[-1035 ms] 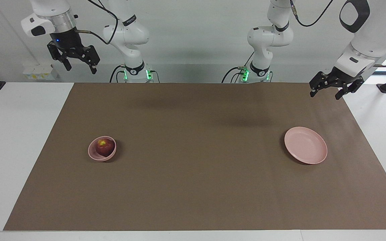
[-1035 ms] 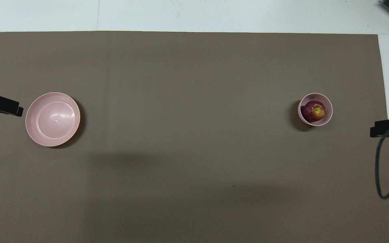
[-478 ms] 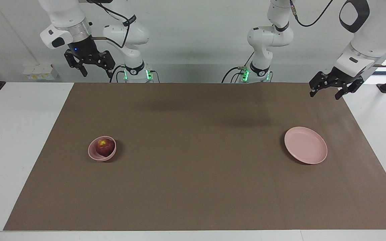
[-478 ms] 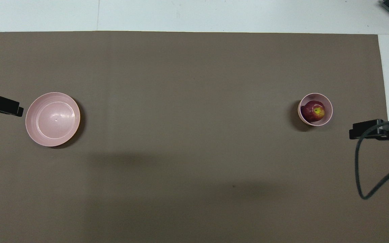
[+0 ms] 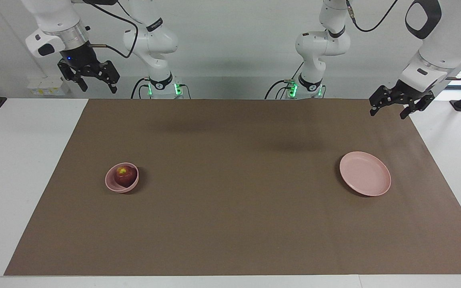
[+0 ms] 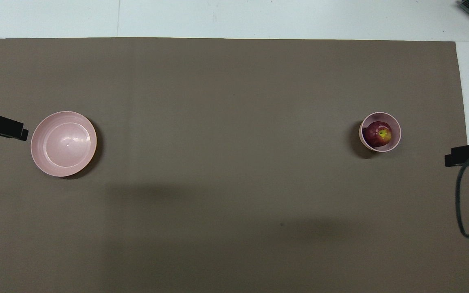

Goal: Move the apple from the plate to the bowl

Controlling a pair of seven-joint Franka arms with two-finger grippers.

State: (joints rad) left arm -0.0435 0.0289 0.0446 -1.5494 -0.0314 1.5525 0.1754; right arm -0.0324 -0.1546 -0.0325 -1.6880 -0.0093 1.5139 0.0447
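The apple (image 5: 125, 175) is small, round and dark red, with a yellowish patch at its stem turned upward. It sits inside the bowl (image 5: 112, 185), a small deep pale pink one, and fills most of it. The bowl stands on the brown mat (image 5: 230, 208) toward my right arm's end of the desk (image 5: 22, 160).

My right end effector (image 5: 97, 84) hangs high in the air, well apart from the apple, over the mat's right-hand end. Its fingers stand wide apart and grip nothing; in the overhead view only its tip shows at the frame's edge.

My left end effector (image 5: 388, 111) hangs over the mat's left-hand end, likewise spread open and empty, and that arm waits. Below it and about as far from the robots lies the plate (image 5: 365, 173), flat, round, pale pink, wider than the bowl and bare. The plate and the bowl are well apart, at the two ends of the mat.
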